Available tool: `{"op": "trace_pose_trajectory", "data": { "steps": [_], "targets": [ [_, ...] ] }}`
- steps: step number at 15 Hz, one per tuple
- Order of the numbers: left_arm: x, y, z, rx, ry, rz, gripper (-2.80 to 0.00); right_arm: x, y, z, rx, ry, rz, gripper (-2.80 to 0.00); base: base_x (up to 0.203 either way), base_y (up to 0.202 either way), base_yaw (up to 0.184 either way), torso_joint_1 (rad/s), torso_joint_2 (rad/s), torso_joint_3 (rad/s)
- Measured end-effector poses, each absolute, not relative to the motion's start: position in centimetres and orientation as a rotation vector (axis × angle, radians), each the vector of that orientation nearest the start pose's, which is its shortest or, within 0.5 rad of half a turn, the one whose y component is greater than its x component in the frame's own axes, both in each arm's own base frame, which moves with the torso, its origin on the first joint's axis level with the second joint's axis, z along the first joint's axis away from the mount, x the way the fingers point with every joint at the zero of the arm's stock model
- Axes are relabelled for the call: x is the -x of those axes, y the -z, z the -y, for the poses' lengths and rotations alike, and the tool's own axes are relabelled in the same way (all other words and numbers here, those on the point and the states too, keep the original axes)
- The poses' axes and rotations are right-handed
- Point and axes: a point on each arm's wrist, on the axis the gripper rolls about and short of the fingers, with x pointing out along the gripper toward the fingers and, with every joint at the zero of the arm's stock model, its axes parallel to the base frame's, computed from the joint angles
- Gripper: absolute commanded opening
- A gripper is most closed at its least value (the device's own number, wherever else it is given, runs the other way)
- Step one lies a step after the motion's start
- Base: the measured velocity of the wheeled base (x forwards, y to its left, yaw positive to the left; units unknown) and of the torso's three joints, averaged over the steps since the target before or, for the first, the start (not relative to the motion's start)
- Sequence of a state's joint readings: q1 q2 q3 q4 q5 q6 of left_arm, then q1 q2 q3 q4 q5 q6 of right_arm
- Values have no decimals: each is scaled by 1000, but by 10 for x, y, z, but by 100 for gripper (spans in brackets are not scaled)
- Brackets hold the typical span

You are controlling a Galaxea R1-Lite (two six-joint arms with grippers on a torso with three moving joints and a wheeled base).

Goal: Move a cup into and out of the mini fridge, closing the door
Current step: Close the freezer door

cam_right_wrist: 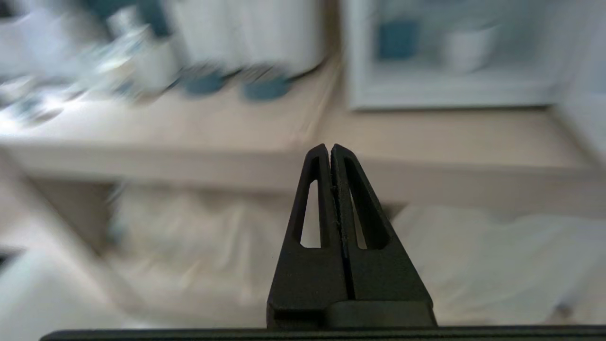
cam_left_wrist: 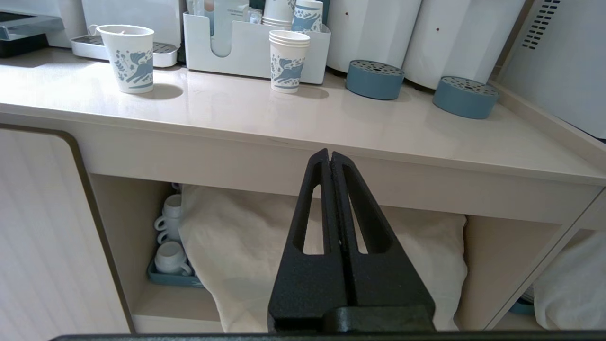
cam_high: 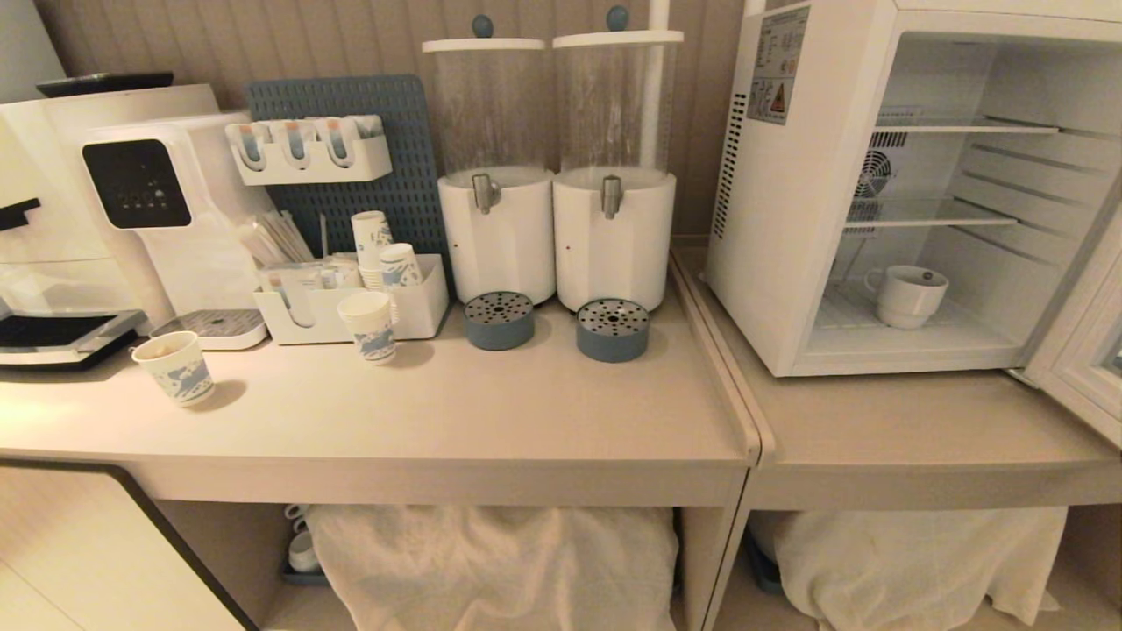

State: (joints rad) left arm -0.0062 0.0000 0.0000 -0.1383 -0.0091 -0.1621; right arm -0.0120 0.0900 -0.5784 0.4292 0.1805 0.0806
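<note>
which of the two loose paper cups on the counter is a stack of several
The paper cup standing right in front of the white organiser: several rims show layered at its top. The other paper cup, by the drip tray, shows a single rim.

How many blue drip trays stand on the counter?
2: one drip tray under the left dispenser, the other under the right dispenser. None seems hidden.
</note>
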Motion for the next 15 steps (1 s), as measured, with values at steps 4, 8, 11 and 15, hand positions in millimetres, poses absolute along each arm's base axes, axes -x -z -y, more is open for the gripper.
{"op": "trace_pose_trajectory", "data": {
  "steps": [4, 8, 11, 15],
  "targets": [
    [24, -90, 0, 161, 26, 137, -280, 47, -131, 0, -17, 16, 104, -280, 0, 0, 0, 0, 0, 0],
    [24, -90, 0, 162, 26, 137, -280, 26, -87, 0, 22, 18, 50, -280, 0, 0, 0, 0, 0, 0],
    [24, -90, 0, 161, 26, 137, -280, 26, -76, 0, 22, -17, -58, -280, 0, 0, 0, 0, 0, 0],
    [24, -90, 0, 161, 26, 137, -280, 26, -76, 0, 13, -15, -56, -280, 0, 0, 0, 0, 0, 0]
  ]
}}
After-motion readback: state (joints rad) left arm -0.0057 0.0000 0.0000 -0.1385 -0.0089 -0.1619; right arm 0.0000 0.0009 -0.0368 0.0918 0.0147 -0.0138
